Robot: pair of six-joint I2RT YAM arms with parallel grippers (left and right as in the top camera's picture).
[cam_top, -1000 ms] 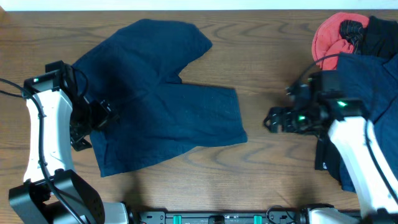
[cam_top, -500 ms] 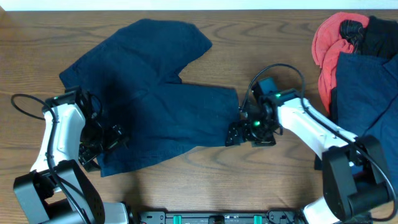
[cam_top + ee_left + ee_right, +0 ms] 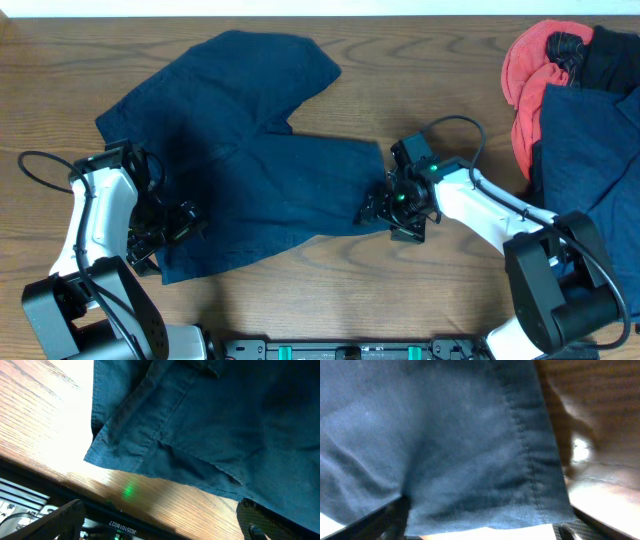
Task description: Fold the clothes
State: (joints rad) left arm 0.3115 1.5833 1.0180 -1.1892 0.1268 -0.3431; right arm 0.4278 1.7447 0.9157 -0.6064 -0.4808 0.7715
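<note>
The navy blue shorts lie spread flat on the wooden table, with one leg pointing to the far side and one to the right. My left gripper is open at the shorts' near-left edge. In the left wrist view its fingers straddle bare wood just below the fabric corner. My right gripper is open at the near corner of the right leg's hem. In the right wrist view the hem lies between the spread fingers.
A pile of other clothes sits at the far right: a red one, a black one and a navy one. The table's near edge and the arm bases run along the bottom.
The right arm swung left from the pile to the shorts' right leg and edged onto its hem. The left gripper moved down and right to the shorts' near-left edge, then stayed.
</note>
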